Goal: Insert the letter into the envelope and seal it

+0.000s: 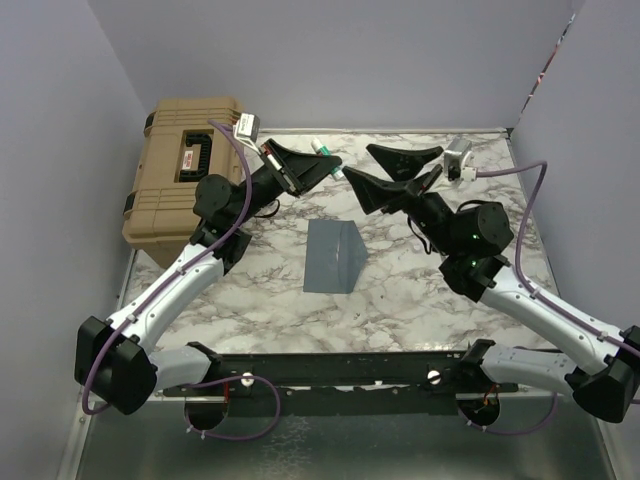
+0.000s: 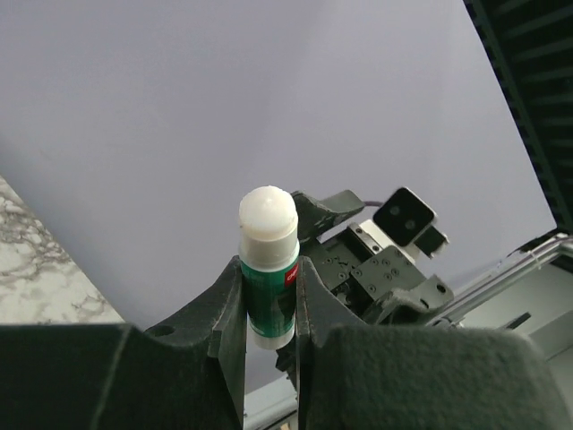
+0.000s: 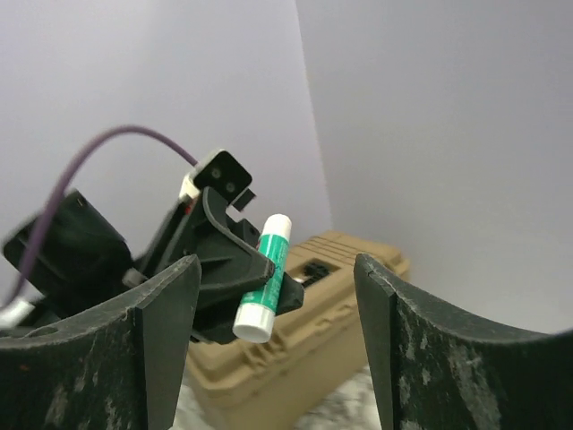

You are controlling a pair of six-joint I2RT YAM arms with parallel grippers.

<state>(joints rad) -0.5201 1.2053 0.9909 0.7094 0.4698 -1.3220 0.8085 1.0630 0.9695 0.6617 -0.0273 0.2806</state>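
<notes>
The slate blue-grey envelope (image 1: 333, 258) lies flat on the marble table (image 1: 420, 290), between the two arms. The triangular flap shows on its right side. The letter is not in view. My left gripper (image 1: 322, 160) is raised above the far part of the table and is shut on a green glue stick with white ends (image 1: 327, 153). The stick stands upright between the fingers in the left wrist view (image 2: 269, 273). My right gripper (image 1: 388, 168) is open and empty, facing the left gripper from the right. The right wrist view shows the glue stick (image 3: 265, 276) a little beyond its spread fingers.
A big tan hard case (image 1: 185, 175) stands at the table's far left and also shows in the right wrist view (image 3: 313, 340). Lilac walls close the back and both sides. A black rail (image 1: 340, 370) runs along the near edge between the arm bases.
</notes>
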